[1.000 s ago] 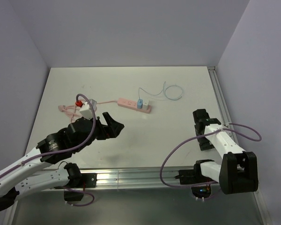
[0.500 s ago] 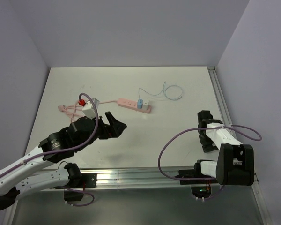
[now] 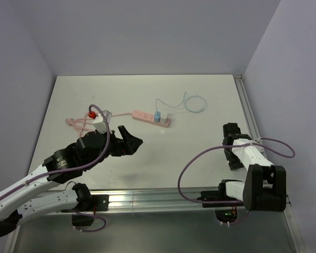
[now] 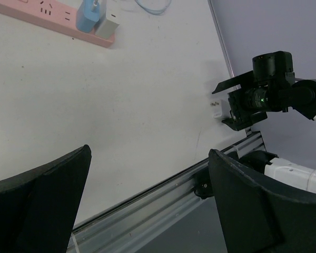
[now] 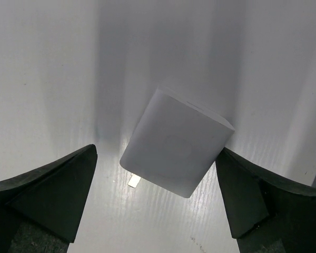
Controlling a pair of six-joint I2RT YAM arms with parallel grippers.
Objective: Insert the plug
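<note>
The small light-blue plug [image 3: 156,116] stands on the right end of the pink power strip [image 3: 145,115], beside a white adapter [image 3: 163,118]; its thin pale cable [image 3: 194,104] loops behind. The plug also shows in the left wrist view [image 4: 89,15]. My left gripper [image 3: 127,141] is open and empty, above the table in front of the strip. My right gripper [image 3: 231,157] is open, pointing down at the right side of the table. Its fingers flank a small white charger block [image 5: 176,141] that lies on the table with a metal prong showing.
The strip's pink cord [image 3: 76,122] bunches at the left near a red piece [image 3: 90,114]. A metal rail [image 3: 163,197] runs along the table's near edge and another [image 3: 246,108] along the right edge. Pale walls close in three sides.
My right gripper has barely moved and is still just over the white charger block. My left gripper has shifted only slightly.
</note>
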